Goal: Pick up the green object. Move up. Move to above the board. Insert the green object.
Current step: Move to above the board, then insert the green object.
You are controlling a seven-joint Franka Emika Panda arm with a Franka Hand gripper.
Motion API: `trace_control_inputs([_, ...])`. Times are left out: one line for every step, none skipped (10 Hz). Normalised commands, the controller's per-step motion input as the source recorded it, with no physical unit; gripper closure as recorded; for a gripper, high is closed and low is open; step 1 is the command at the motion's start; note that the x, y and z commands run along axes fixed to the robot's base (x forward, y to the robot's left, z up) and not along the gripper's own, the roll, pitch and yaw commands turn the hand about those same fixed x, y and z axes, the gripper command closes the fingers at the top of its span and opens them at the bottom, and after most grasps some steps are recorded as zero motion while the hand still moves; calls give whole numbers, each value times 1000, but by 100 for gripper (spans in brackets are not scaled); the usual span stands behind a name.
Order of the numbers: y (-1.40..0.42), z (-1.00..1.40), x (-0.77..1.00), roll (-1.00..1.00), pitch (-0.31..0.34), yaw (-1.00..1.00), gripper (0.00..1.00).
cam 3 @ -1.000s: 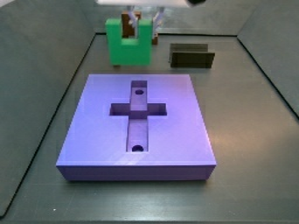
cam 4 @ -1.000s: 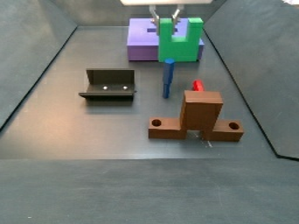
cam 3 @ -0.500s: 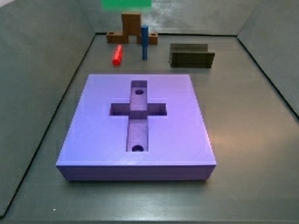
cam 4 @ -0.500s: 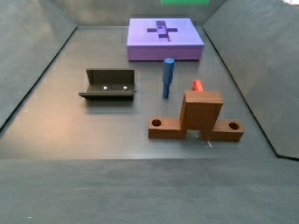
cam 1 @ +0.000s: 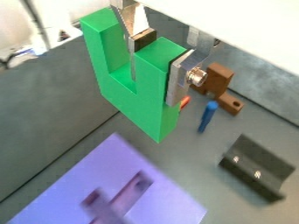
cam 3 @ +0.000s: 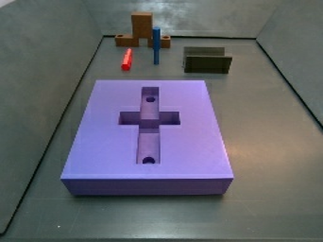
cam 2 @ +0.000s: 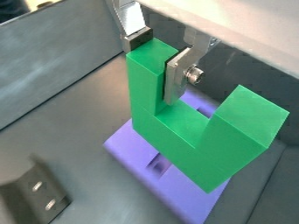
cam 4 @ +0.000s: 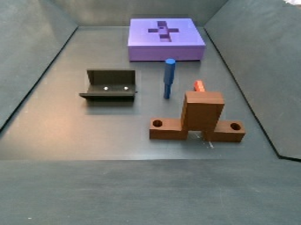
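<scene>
My gripper (cam 1: 156, 63) shows only in the wrist views and is out of both side views. Its silver fingers are shut on one prong of the bright green U-shaped object (cam 1: 126, 92), which hangs high above the floor, notch upward. The green object also shows in a wrist view (cam 2: 198, 131) between the same fingers (cam 2: 177, 74). The purple board (cam 3: 113, 132) with its cross-shaped recess and two round holes lies on the floor; it also shows in a side view (cam 4: 147, 50). In both wrist views the board (cam 1: 100, 188) (cam 2: 126, 144) lies far below the green object.
A brown block (cam 3: 142, 28) (cam 4: 202, 114), a blue peg (cam 3: 157, 45) (cam 4: 170, 77) and a red piece (cam 3: 127, 60) (cam 4: 199, 86) stand beyond the board. The dark fixture (cam 3: 207, 60) (cam 4: 109, 84) sits beside them. Grey walls enclose the floor.
The gripper has lifted the green object up and across, out past the top edge of both side views. Nothing on the floor has moved.
</scene>
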Motion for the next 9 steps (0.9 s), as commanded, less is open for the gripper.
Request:
trace_control_inputs([-861,210,120,34,164,-11,100])
trace_control_inputs([-502,130,113,30,154,-5,100])
trace_control_inputs([-264,77,73,31,115,1,100])
trace_control_inputs([-171,60,53,34,91,7,100])
trace_control_inputs([0,0,0,6,0,0,100])
trace_control_inputs([0,-283,6,53,0,-29,100])
trace_control_inputs([-177,-877,234,57,-114,23,100])
trace_control_inputs([-371,-891,309,-19,-164,206,100])
trace_control_inputs([-460,-823,263,-31,-186,229,100])
